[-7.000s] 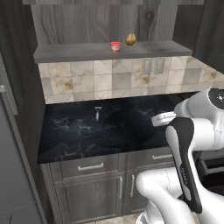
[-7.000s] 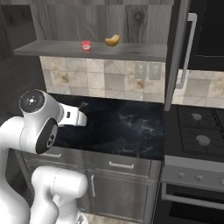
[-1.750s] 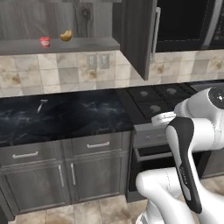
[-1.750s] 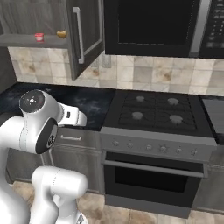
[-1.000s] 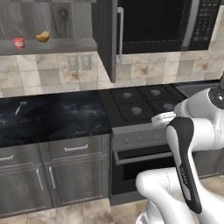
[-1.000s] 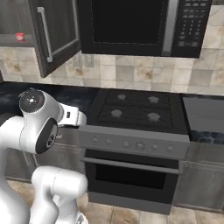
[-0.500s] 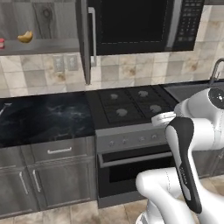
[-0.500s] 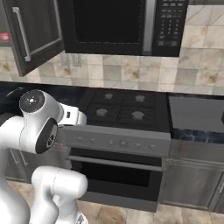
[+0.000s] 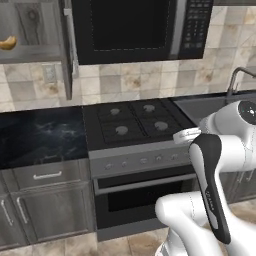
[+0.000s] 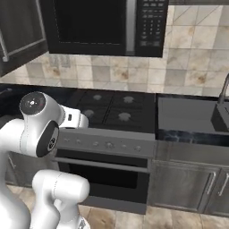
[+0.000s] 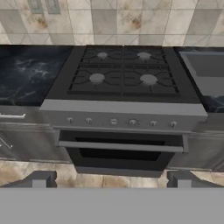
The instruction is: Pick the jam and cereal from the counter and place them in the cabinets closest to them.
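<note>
Open grey wood-grain wall cabinet (image 9: 35,52), far left: golden-brown banana-shaped item (image 9: 7,43) on its shelf.
Black marble-look surface (image 9: 40,135), left of black four-burner stove (image 9: 137,120).
Black microwave (image 9: 140,27) above.
Grey sink (image 10: 190,114), right.
Hand (image 11: 109,179): fingers spread wide, empty, facing stove.
Jam, cereal: whereabouts cannot be told.

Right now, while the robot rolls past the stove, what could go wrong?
The open cabinet door juts out over the counter; the arm might bump it on a later reach. The pincer is open and empty, facing the stove, with no jam or cereal in sight, so the robot may be rolling away from its goods.
</note>
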You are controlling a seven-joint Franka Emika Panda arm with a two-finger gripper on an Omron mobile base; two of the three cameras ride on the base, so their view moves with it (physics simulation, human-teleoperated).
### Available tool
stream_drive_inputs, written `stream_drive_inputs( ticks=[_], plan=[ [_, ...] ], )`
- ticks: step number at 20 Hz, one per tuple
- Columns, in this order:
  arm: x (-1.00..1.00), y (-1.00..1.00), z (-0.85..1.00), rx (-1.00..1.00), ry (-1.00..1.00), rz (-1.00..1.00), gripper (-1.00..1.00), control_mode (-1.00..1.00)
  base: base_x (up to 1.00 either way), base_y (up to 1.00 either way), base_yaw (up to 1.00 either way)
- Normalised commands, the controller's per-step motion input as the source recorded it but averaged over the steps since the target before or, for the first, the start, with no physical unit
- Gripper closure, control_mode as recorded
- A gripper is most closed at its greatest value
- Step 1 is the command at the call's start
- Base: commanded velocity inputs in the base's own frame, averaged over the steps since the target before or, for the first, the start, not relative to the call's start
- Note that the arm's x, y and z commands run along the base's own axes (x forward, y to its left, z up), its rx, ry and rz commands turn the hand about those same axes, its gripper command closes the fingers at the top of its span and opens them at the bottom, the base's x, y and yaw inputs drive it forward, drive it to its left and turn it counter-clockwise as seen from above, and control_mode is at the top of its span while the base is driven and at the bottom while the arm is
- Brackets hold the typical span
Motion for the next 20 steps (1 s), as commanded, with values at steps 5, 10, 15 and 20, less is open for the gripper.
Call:
stream_drive_inputs(
  ticks=[5,10,15,20],
  plan=[
    [0.00,0.00,0.00,0.00,0.00,0.00,-1.00,1.00,0.00,-0.54,-0.02],
    [0.00,0.00,0.00,0.00,0.00,0.00,-1.00,1.00,0.00,-0.53,-0.01],
    [0.00,0.00,0.00,0.00,0.00,0.00,-1.00,1.00,0.00,-0.52,-0.01],
    [0.00,0.00,0.00,0.00,0.00,0.00,-1.00,1.00,0.00,-0.50,-0.01]
  ],
)
